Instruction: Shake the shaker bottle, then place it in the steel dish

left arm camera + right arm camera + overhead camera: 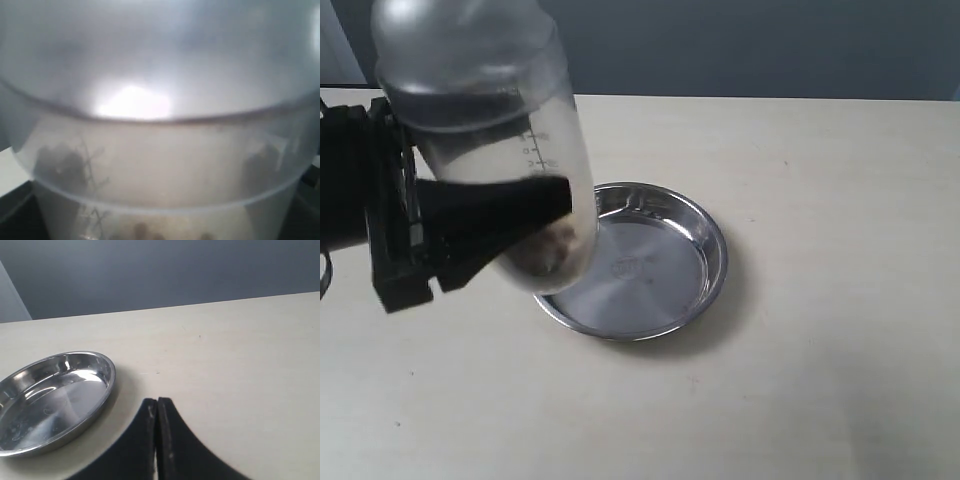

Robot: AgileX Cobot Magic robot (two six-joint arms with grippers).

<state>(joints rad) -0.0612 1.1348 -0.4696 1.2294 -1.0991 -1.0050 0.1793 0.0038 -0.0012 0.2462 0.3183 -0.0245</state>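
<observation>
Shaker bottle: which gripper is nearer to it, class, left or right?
Left. The left gripper grips the shaker bottle; the right gripper, fingers shut, is apart from it, only the steel dish in its view.

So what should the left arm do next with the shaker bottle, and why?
If shaking is done, probably swing the shaker bottle upright over the middle of the steel dish: the left gripper holds it tilted, its base only overlapping the empty dish's left rim.

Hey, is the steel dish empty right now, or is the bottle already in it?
Empty. The right wrist view shows the steel dish bare inside; the left hand holds the shaker bottle tilted.
</observation>
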